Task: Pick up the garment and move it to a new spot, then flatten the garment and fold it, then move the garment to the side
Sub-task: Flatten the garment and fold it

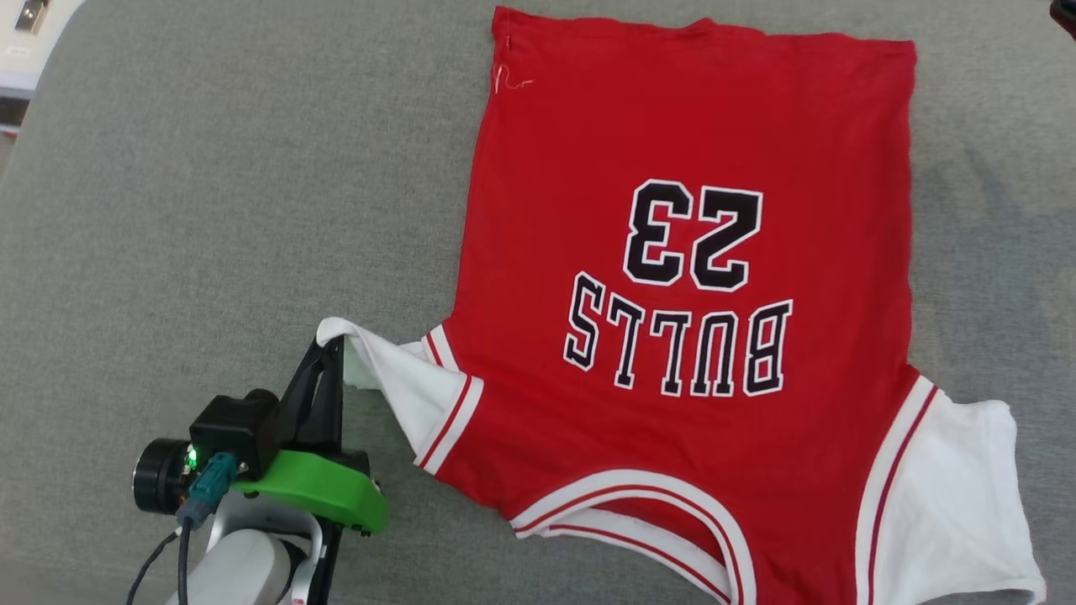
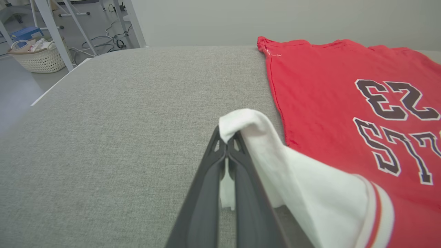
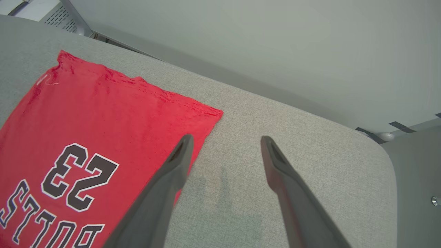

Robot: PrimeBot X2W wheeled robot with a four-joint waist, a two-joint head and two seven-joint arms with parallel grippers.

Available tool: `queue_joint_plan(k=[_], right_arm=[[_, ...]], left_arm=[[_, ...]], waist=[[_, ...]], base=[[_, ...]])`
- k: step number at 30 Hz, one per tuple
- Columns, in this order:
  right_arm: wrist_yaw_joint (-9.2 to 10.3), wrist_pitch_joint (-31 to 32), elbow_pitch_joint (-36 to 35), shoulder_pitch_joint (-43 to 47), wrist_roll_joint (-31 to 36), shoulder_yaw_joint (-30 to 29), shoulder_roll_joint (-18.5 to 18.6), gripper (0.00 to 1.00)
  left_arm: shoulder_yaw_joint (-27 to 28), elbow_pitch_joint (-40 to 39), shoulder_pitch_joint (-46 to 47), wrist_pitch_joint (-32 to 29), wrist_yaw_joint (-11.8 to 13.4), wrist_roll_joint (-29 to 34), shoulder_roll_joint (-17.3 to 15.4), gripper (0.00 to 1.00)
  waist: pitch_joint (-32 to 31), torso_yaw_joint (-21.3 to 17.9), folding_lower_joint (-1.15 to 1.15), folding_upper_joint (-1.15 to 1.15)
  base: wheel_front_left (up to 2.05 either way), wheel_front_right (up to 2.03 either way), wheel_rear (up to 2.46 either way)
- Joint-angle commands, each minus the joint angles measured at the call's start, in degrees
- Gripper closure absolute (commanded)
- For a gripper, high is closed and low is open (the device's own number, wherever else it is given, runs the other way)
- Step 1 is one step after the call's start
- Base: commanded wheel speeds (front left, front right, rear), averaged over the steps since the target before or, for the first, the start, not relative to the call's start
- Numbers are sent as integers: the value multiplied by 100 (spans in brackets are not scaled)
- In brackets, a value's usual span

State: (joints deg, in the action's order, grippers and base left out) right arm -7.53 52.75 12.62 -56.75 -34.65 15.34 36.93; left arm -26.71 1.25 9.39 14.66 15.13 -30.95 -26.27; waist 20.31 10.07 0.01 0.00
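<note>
Grey woven-fabric worktop w/ rounded corners took up most of head view. Plain pale wall rose behind its far edge in right wrist view. In left wrist view, at 10 o'clock beyond worktop: grey floor, white metal frame legs, loose cables, cream woven basket.

Garment, a red jersey-style T-shirt w/ white short sleeves, striped trim & black "BULLS 23" print, lay flat, print up. In head view it ran from centre toward 3 o'clock, hem at 12, collar at 6.

Left gripper, at 7 o'clock in head view, was clamped on tip of near white sleeve, sleeve end raised off worktop. Right gripper hung above worktop by a hem corner, fingers wide apart, holding nothing.

Cut off: collar & 5 o'clock sleeve ran past head view's bottom edge. Basket contents too small to make out.
</note>
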Motion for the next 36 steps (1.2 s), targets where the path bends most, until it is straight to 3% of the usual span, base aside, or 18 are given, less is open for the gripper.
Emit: queue_joint_plan(k=[1,8,15,24,25,26,27,36], right_arm=[[4,339,207,-286,-34,80,11,0],[4,1183,1014,-1218,286,433,-13,0],[4,1125,1626,-1524,553,600,-80,0],[4,1079,2000,-1214,411,985,84,0],[4,1064,2009,-1202,397,1008,128,18],[4,1041,2003,-1198,385,1027,162,63],[4,994,1998,-1192,369,1045,193,100],[4,80,2020,-1160,245,1108,181,100]], left_arm=[[54,-27,141,34,-71,131,127,100],[326,-98,396,34,-415,592,679,100],[627,-80,518,34,-771,968,1087,100],[939,108,553,34,-1166,1317,1419,100],[977,135,549,34,-1208,1351,1449,100],[1008,156,544,34,-1239,1379,1469,100],[1049,184,537,34,-1279,1410,1494,100],[1389,370,333,34,-1530,1649,1593,100]], waist=[[854,572,-1,0],[1512,880,-1,0],[1938,1042,-1,0],[1998,1047,-1,0],[1975,1037,-1,0],[1959,1027,-1,0],[1921,1008,-1,0],[1290,736,-1,0]], base=[[0,0,0],[0,0,0],[0,0,0],[0,0,0],[0,0,0],[0,0,0],[0,0,0],[0,0,0]])
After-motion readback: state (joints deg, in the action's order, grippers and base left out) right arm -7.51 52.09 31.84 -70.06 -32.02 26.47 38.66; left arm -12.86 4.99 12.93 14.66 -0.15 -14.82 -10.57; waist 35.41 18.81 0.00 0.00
